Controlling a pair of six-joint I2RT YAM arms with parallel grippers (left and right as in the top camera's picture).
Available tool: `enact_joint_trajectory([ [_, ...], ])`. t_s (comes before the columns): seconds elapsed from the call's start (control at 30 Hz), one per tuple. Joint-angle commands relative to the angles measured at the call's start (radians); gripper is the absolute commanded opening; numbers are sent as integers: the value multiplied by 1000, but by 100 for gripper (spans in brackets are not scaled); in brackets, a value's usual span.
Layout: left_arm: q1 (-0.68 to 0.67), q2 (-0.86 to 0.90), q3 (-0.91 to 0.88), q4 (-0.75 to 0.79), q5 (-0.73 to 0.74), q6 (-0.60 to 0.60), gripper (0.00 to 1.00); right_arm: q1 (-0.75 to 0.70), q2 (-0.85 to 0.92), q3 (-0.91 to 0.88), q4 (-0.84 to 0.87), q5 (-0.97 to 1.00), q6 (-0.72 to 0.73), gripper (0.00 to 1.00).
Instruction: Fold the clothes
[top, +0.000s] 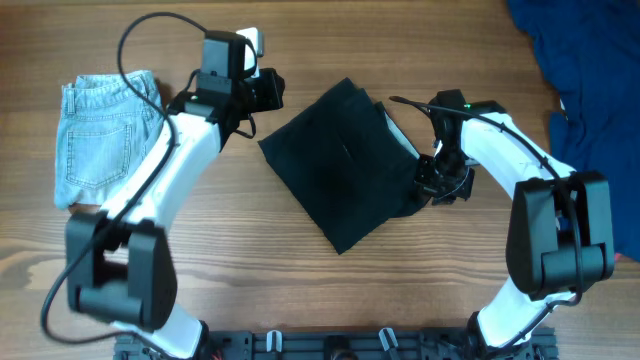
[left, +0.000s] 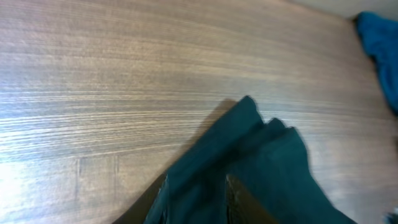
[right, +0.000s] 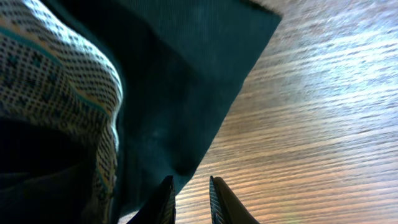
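Bright, even light, soft shadows; blurry close-up wrist views, glare on the wooden table (right: 323, 74).

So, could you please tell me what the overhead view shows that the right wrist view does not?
Only the overhead view shows the light-blue denim shorts lying beside the left arm, and the crumpled navy-blue fabric at the far right corner. Only the right wrist view shows the fine dotted print on the pale lining. Both show the plain black garment lying on the wooden table.
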Motion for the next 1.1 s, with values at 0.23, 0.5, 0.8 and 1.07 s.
enact_joint_trajectory([
  [0.23, 3, 302, -7, -109, 52, 27, 27, 34, 7, -62, 162, -39, 5, 20],
  [0.5, -7, 308, -9, -696, 64, 4, 4, 34, 7, -61, 371, 119, 1, 26],
  [0.8, 16, -19, -8, -531, 77, 17, 100, 23, 7, -54, 362, 121, -47, 34],
  [1.07, 12, 146, -8, -244, 247, 144, 100, 23, 7, -54, 334, 121, -47, 35],
])
